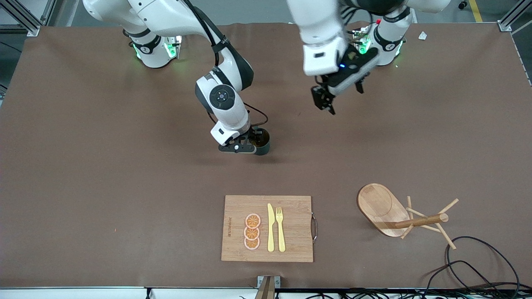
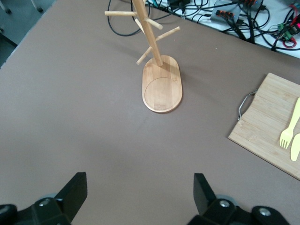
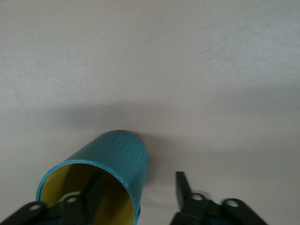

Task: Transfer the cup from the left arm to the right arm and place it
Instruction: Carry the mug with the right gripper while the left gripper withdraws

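The cup (image 1: 262, 143) is standing upright on the bench (image 1: 83, 166) near mid-bench, at 12 o'clock from the board (image 1: 267, 228). The right gripper (image 1: 249, 145) is sitting low at the cup w/ one finger (image 3: 91, 194) inside the rim and the other outside the wall, fingers apart, not yet clamped. The left gripper (image 1: 343, 93) is on the move, high up over bare bench toward its own base, fingers (image 2: 75, 185) wide apart, holding nothing. The rack (image 1: 399, 214) is standing at 3 o'clock from the board.
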Robot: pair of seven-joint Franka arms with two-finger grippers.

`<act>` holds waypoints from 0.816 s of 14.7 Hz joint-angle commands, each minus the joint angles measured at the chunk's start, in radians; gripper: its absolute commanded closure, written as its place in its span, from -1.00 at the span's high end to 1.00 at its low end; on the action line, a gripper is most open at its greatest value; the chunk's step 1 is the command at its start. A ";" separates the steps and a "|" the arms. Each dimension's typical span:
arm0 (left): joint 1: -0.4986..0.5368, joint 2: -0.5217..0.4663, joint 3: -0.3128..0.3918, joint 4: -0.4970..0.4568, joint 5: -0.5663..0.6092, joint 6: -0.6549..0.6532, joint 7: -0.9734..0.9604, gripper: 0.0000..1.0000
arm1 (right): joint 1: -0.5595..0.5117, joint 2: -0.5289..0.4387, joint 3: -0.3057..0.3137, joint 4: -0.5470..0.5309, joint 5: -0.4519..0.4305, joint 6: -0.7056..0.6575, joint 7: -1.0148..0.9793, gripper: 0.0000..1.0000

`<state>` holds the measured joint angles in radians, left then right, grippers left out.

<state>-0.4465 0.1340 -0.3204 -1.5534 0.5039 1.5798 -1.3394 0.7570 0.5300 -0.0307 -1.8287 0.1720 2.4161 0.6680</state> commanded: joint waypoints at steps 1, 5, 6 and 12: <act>0.087 -0.005 -0.008 0.032 -0.054 0.002 0.107 1.00 | 0.018 0.015 -0.011 0.014 -0.024 0.006 -0.020 -0.34; 0.199 0.006 -0.003 0.074 -0.132 0.023 0.224 1.00 | -0.014 0.007 -0.012 0.016 -0.065 -0.008 -0.203 -0.99; 0.233 0.010 -0.002 0.093 -0.157 0.028 0.279 1.00 | -0.022 -0.004 -0.015 0.016 -0.066 -0.023 -0.276 -0.99; 0.342 -0.007 0.007 0.130 -0.241 0.026 0.520 1.00 | -0.247 -0.145 -0.018 -0.009 -0.069 -0.254 -0.823 -0.99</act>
<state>-0.1309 0.1345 -0.3111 -1.4514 0.3032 1.6118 -0.8747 0.6108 0.4632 -0.0666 -1.7959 0.1138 2.2203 0.0437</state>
